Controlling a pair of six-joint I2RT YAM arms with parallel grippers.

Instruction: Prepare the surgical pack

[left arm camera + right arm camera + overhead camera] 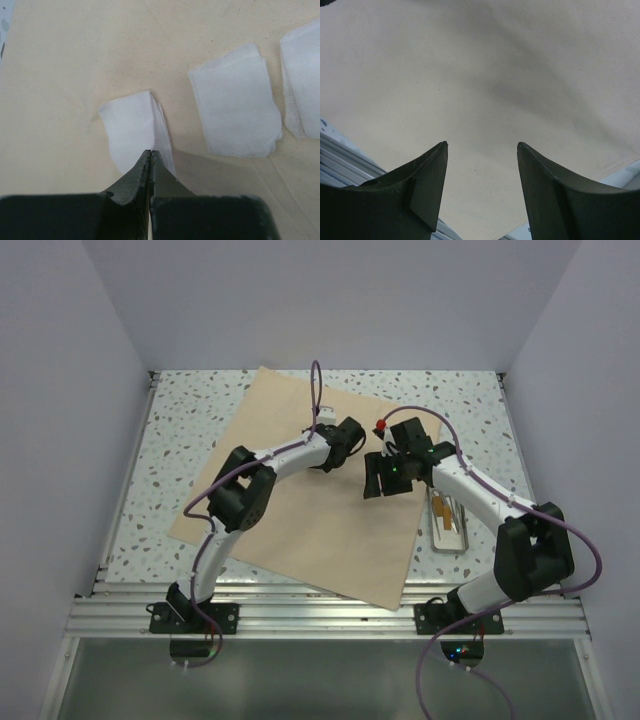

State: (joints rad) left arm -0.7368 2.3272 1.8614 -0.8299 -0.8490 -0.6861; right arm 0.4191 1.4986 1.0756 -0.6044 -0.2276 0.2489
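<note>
Left gripper (pixel 150 154) was fully closed, its tips meeting right at the near edge of a small gauze square (pixel 132 130). Couldn't tell from the left wrist view whether any gauze was actually pinched, since the finger bodies covered that edge. Right gripper (pixel 482 145) had its jaws apart with nothing between them, hanging over bare cloth. The surgical pack (pixel 300 530) was spread out as a flat tan sheet, rotated on the speckled table (pixel 180 430), with its near corner reaching the aluminium rail at the arms' bases. Both grippers sat over the sheet's middle, near each other but not touching. A second gauze square (pixel 235 100) lay flat on the cloth just right of the first with a gap between them. A third gauze piece (pixel 302 85) was cut off by the frame edge. None of the gauze showed in the top view; the arms and grippers blocked that area. A metal tray (pixel 450 548) sat on the table just off the sheet's right edge, partly hidden by the right arm. Its contents (pixel 445 512) were too small to identify. In the right wrist view, the near cloth edge and a bit of rail showed at lower left.
</note>
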